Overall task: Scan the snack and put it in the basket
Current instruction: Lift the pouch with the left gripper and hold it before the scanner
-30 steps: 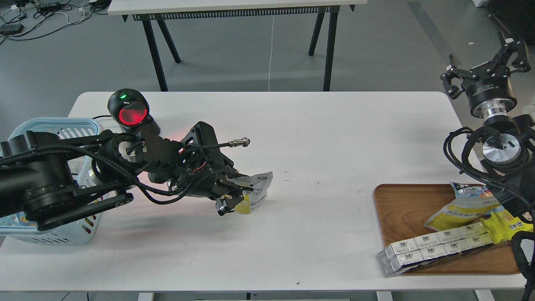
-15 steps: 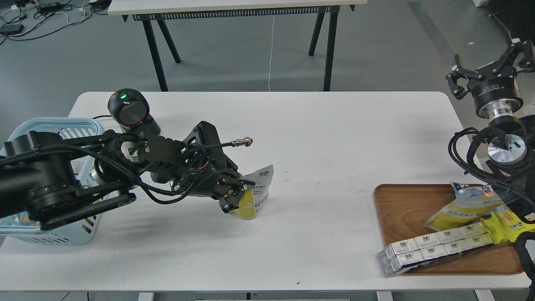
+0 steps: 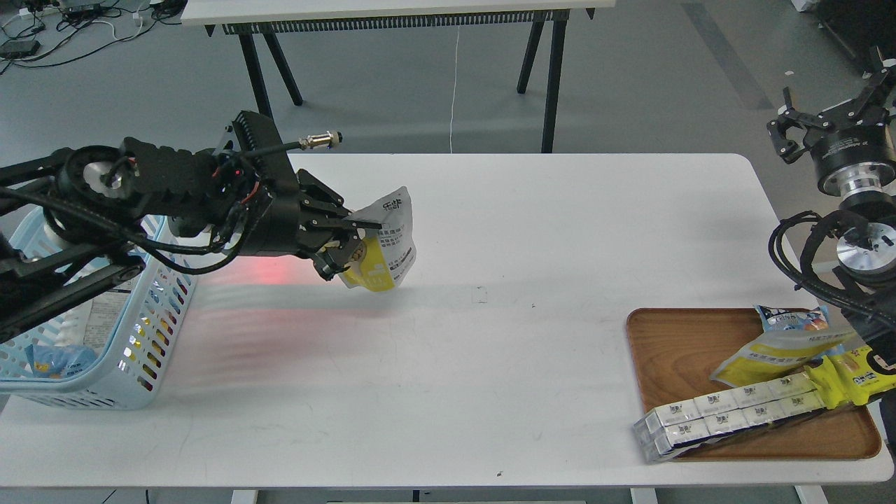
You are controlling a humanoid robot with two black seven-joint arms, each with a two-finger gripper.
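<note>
— White surface, grey floor behind. Where's the snack?

— Pinched in the left gripper, hanging above the surface, silver top up, long axis roughly upright.

— And the basket?

— Left of the gripper, under that arm, so I'd judge a leftward swing comes next. The right gripper stands spread, well apart.

Snack: small pouch, silvery-white upper part with dark print, yellow lower part; held clear of the white table, tilted, top edge leaning up and to the right, print side facing the viewer. Basket: light blue plastic, rectangular, slotted sides, rounded rim; stands upright at the table's left edge, well left of the snack, some packets inside
</note>
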